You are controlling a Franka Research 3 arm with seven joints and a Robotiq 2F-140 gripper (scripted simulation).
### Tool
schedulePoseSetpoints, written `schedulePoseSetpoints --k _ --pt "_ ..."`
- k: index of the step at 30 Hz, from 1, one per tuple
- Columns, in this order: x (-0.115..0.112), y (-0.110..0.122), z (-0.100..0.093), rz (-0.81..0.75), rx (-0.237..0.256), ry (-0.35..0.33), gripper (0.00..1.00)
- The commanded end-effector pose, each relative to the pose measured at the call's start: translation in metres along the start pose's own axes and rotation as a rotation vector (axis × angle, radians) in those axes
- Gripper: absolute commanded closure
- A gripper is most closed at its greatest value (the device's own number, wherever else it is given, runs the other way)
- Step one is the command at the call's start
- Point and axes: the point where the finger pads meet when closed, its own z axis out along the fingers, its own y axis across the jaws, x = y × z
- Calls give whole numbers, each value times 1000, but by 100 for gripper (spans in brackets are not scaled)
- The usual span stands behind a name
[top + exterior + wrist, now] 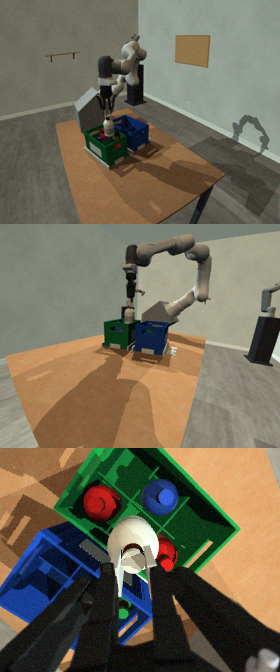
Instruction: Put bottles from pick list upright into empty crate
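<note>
My gripper point(107, 113) point(129, 304) point(133, 557) is shut on the neck of a white bottle point(109, 127) point(129, 316) point(131, 532). The bottle hangs upright over the green crate point(114, 157) point(111, 338) point(220, 528), its base near rim height. In that crate the wrist view shows a red bottle point(101, 503), a blue bottle point(160, 497) and a second red bottle point(166, 554), partly hidden. The blue crate point(138, 142) point(150, 343) point(15, 590) holds a green-capped bottle point(123, 612); fingers hide part of that crate. The pick list point(172, 351) lies beside the blue crate, too small to read.
The two crates stand close side by side on the wooden table point(137, 195) point(169, 403), each between low pale strips. A grey slanted block point(88, 111) point(156, 312) stands behind them. A black pedestal point(135, 88) stands on the floor beyond the table.
</note>
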Motion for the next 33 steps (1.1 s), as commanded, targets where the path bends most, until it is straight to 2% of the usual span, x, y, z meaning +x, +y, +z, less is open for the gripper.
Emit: schedulePoseSetpoints --k 1,17,33 --pt "1 2 -14 6 -4 7 100" --pt "1 2 -37 6 -4 7 100" --pt "1 2 -38 6 -4 7 100"
